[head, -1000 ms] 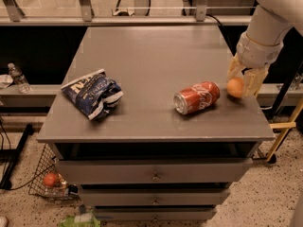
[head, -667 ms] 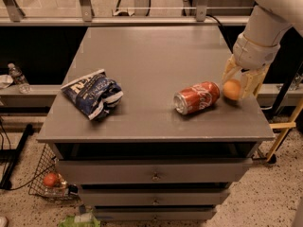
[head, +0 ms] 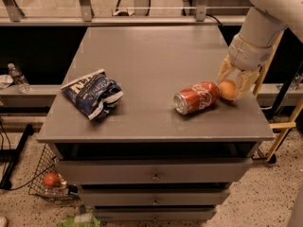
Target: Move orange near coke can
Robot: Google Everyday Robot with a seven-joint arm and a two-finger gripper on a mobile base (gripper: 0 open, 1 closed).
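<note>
The orange [head: 227, 90] was near the right edge of the counter [head: 151, 56], just beside the end of the coke can [head: 196, 98], which lay on its side. The tool [head: 232, 88] was opening around the orange from above. A chip bag [head: 92, 93] lay well apart, leftward.

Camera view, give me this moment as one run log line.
tool: right edge of table, opening around orange | orange: beside coke can | coke can: on its side | chip bag: table left
</note>
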